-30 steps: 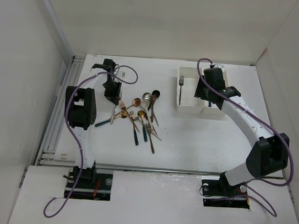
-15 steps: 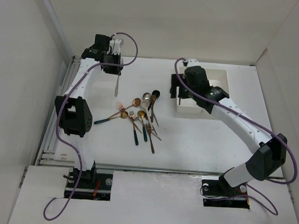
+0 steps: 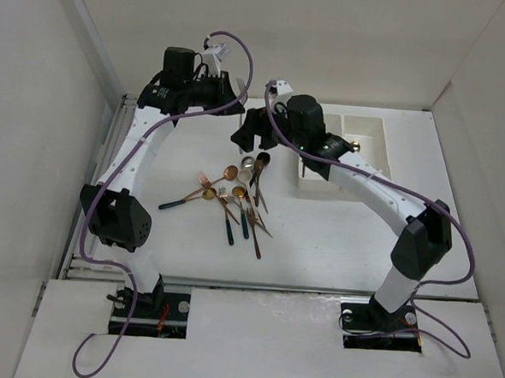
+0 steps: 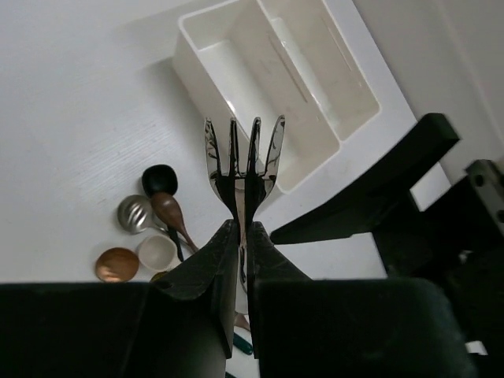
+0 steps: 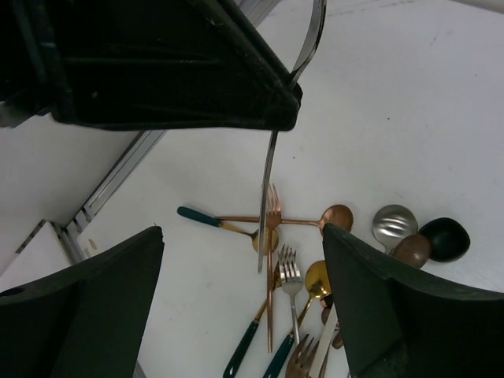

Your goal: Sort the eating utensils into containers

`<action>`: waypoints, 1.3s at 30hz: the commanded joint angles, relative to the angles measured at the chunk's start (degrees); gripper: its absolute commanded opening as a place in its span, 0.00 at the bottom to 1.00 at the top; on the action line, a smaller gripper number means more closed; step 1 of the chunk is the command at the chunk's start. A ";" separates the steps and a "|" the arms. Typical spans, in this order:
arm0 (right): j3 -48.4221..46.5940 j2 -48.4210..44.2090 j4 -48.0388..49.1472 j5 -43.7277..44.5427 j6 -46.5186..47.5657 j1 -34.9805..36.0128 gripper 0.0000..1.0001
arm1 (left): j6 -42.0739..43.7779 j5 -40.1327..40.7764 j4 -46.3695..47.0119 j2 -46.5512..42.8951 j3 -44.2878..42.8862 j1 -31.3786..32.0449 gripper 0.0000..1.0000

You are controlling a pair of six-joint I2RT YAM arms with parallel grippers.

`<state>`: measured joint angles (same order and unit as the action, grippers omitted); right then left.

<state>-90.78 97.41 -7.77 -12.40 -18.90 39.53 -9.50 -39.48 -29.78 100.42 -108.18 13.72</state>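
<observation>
**Q:** What does the left wrist camera catch?

**A:** The left gripper, fingers pinched on a silver fork, its four tines aimed at 12 o'clock toward the white two-bin tray. Overhead, that fork can be made out too.

**Q:** And the right gripper?

**A:** Its fingers are spread wide and hold nothing. It hangs above the utensil pile at table centre: copper spoons, teal-handled forks, and a black spoon at 3 o'clock in its own view.

**Q:** Anything in the way?

**A:** Overhead, the right arm covers part of the tray, which lies at 2 o'clock from the pile.
</observation>
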 commanded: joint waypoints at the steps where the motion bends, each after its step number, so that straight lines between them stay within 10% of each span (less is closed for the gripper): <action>1: -3.60 2.61 3.64 -2.10 -1.14 0.73 0.86 | -2.63 -4.90 3.06 -3.29 2.44 0.08 0.00; 6: -5.54 6.30 3.64 -2.10 -3.86 0.73 0.64 | -4.48 -7.97 4.99 -4.45 3.94 0.61 0.00; 11: -6.07 7.62 4.17 0.00 -5.45 0.73 0.00 | -4.48 -7.98 4.99 -4.45 5.69 0.61 0.00; 14: -4.68 6.31 4.17 2.19 -5.45 0.73 0.00 | -2.99 -7.37 4.39 -4.45 6.23 0.61 0.03; 15: -3.71 5.78 4.17 3.25 -5.45 0.73 0.00 | -2.03 -6.23 3.86 -4.45 6.84 0.61 0.17; 16: -3.00 4.65 4.17 4.57 -5.45 0.73 0.00 | -0.02 -5.09 3.24 -4.45 6.84 0.61 0.54; 19: 1.29 2.10 4.17 9.32 -5.45 -1.38 0.00 | 4.56 2.19 -0.53 -4.45 4.92 0.61 0.99; 25: 6.23 -2.92 -4.78 17.91 -4.49 -11.99 0.00 | 21.34 36.52 1.55 -6.64 -6.96 0.00 1.00; 28: 3.69 0.67 -13.92 21.45 -1.85 -15.96 0.00 | 15.22 52.09 5.43 -6.64 -5.04 -0.53 1.00; 36: 0.00 10.78 -23.08 22.69 0.61 -22.04 0.00 | 11.53 36.95 -4.40 -6.03 14.91 1.39 0.73; 39: -0.62 12.46 -24.57 22.16 0.61 -22.04 0.15 | 9.50 30.02 -8.79 -3.58 21.59 2.54 0.63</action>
<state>-87.70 110.56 -29.26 9.56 -19.33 16.88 2.59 -2.02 -30.22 94.17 -91.68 14.46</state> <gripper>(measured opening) 0.085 0.650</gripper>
